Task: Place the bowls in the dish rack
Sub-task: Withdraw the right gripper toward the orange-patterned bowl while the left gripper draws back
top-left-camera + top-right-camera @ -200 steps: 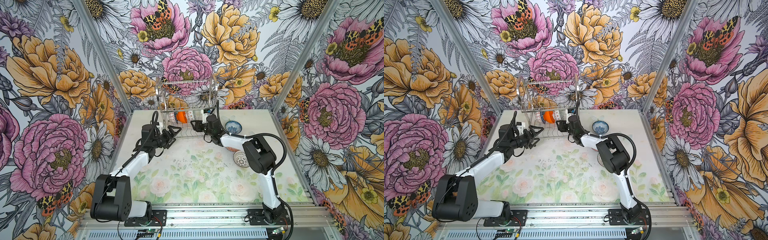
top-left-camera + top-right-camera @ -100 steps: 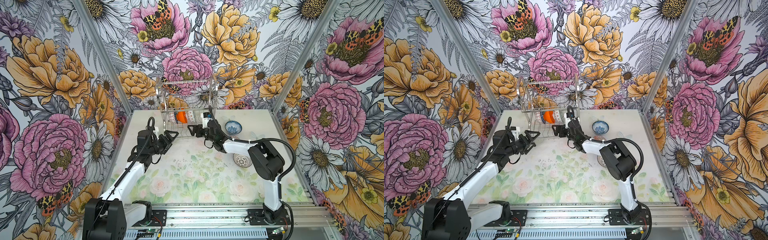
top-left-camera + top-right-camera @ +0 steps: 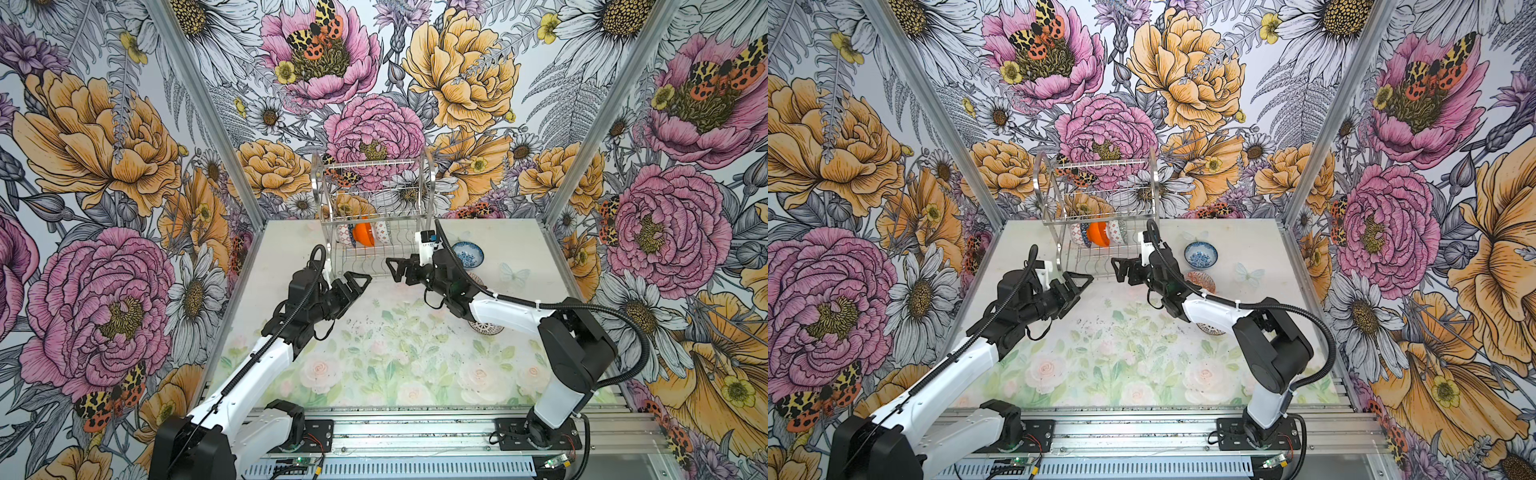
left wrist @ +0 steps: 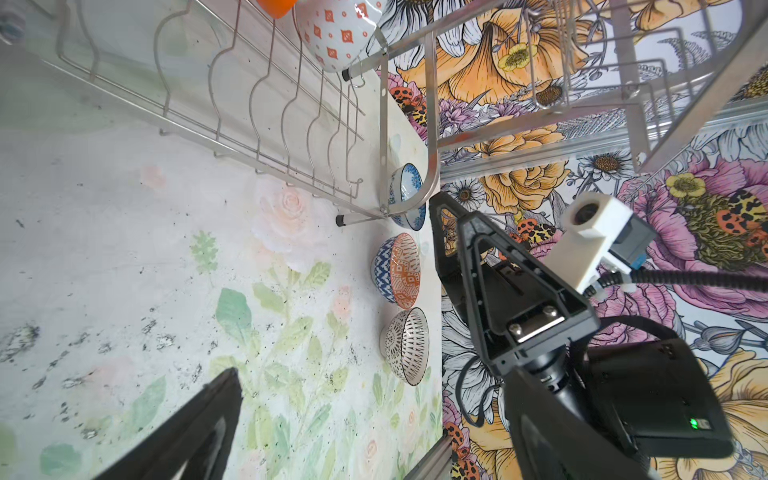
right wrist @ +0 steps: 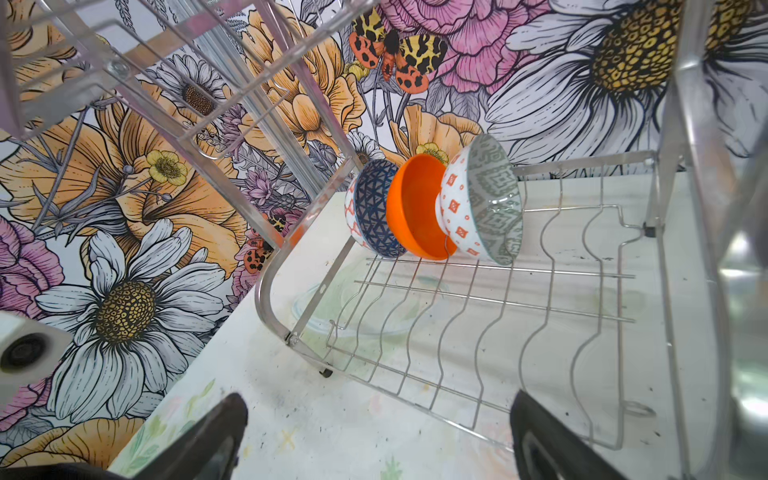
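Standing in dish rack, three bowls, right claw spread, empty

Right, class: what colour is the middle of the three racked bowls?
Plain orange; the middle bowl shows best in the right wrist view.

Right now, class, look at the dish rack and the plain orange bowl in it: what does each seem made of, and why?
The dish rack looks like metal wire, probably polished or chromed steel: it is silver with bright, mirror-like highlights. The plain orange bowl is smooth, one even colour, with a soft sheen: glazed ceramic or plastic, the look leaves it open.
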